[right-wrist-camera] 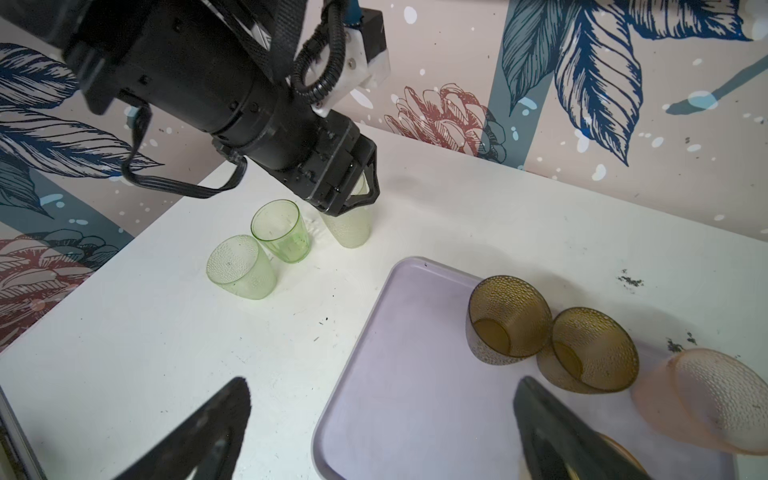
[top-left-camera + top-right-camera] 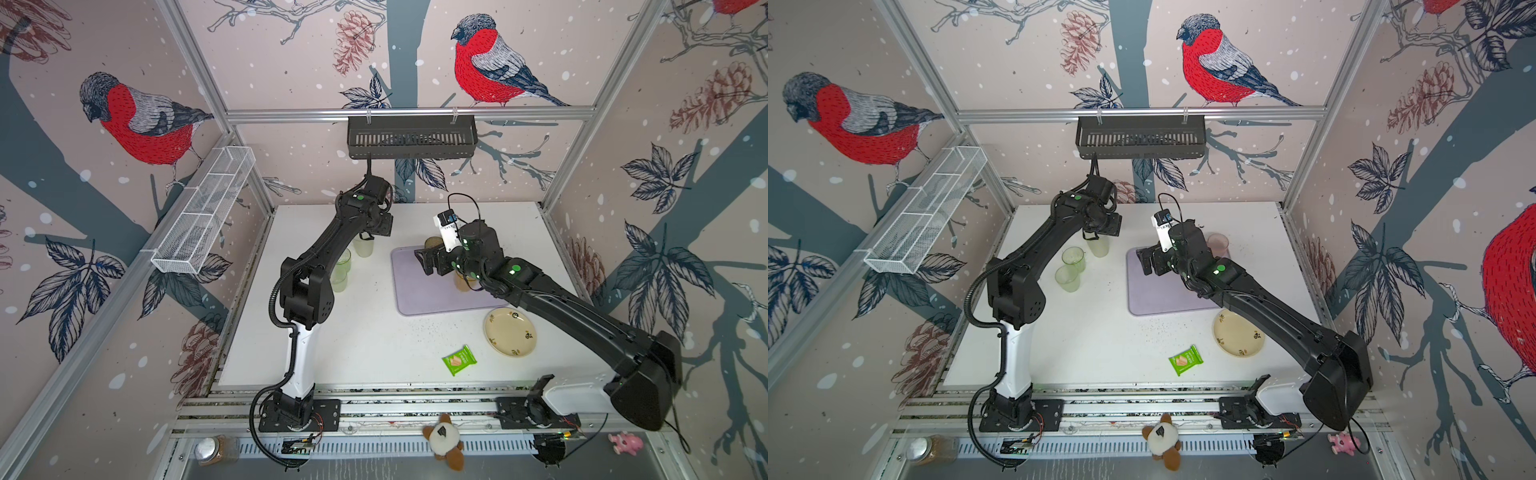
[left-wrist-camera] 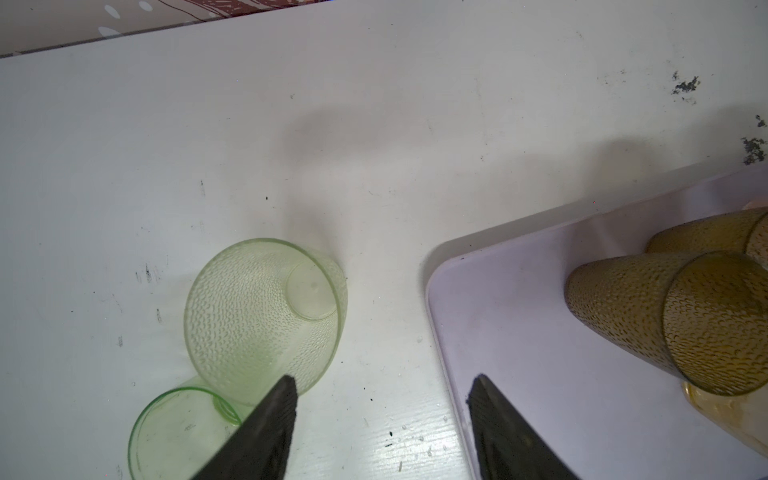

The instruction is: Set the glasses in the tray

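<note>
Frosted tumbler [image 1: 349, 228] stands upright toward the bench [image 1: 457, 216] far-left corner beneath left fingers [image 3: 266, 428], parted but not astride its rim; right fingers [image 1: 208, 432] gape empty.

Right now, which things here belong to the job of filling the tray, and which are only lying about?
For the job: tray, green glasses, pale glass, brown glasses, pink glass.
Lying about: plate, snack packet, plush toy, black basket.

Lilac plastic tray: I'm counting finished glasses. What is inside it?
Two brown dimpled plastic tumblers and one amber plastic tumbler are in the lilac tray. The right arm covers part of it; whether the pink tumbler is inside is unclear.
</note>
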Robot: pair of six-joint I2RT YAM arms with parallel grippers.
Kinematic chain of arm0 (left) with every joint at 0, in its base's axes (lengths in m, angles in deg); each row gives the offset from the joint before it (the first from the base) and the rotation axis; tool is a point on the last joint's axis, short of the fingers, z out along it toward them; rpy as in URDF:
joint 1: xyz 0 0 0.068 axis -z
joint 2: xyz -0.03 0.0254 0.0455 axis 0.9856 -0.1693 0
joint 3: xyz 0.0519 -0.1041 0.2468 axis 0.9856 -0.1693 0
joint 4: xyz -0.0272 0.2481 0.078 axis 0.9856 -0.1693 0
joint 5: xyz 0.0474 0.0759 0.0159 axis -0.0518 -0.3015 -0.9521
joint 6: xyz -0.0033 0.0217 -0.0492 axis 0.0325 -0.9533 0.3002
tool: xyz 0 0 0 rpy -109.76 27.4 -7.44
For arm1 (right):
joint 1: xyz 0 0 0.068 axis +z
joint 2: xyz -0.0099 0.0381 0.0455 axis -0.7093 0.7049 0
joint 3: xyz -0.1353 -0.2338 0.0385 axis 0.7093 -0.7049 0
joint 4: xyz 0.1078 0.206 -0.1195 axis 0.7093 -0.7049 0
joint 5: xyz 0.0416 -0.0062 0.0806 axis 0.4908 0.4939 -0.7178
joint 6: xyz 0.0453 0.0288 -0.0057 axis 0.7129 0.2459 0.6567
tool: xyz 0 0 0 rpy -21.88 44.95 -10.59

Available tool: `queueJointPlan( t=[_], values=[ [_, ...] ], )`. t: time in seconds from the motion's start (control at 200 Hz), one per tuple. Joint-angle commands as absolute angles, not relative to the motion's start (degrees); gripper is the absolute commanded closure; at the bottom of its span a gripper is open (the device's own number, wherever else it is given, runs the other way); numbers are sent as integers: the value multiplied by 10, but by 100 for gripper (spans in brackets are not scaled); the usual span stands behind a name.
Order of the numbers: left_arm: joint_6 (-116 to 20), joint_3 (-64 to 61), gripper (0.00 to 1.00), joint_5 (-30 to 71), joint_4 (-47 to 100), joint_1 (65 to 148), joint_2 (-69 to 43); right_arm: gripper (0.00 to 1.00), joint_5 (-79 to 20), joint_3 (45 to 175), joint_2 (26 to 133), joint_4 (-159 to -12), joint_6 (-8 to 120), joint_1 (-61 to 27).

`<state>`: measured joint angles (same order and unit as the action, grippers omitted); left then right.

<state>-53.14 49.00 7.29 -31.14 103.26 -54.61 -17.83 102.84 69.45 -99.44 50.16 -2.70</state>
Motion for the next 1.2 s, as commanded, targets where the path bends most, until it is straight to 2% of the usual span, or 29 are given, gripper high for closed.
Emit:
queueJointPlan(
  t=[0.0,0.425,0.545,1.196],
  values=[
    [-531,504,37,88,-315,1027,-555,1,-181,1039,699,-985,501,-22],
    [-534,521,45,84,-319,1022,-591,1,-172,1051,710,-992,497,-18],
    [-536,523,51,83,-324,1022,-597,0,-173,1052,714,-991,499,-18],
    [-535,524,59,66,-323,1022,-616,1,-170,1065,729,-990,492,-19]
  ],
)
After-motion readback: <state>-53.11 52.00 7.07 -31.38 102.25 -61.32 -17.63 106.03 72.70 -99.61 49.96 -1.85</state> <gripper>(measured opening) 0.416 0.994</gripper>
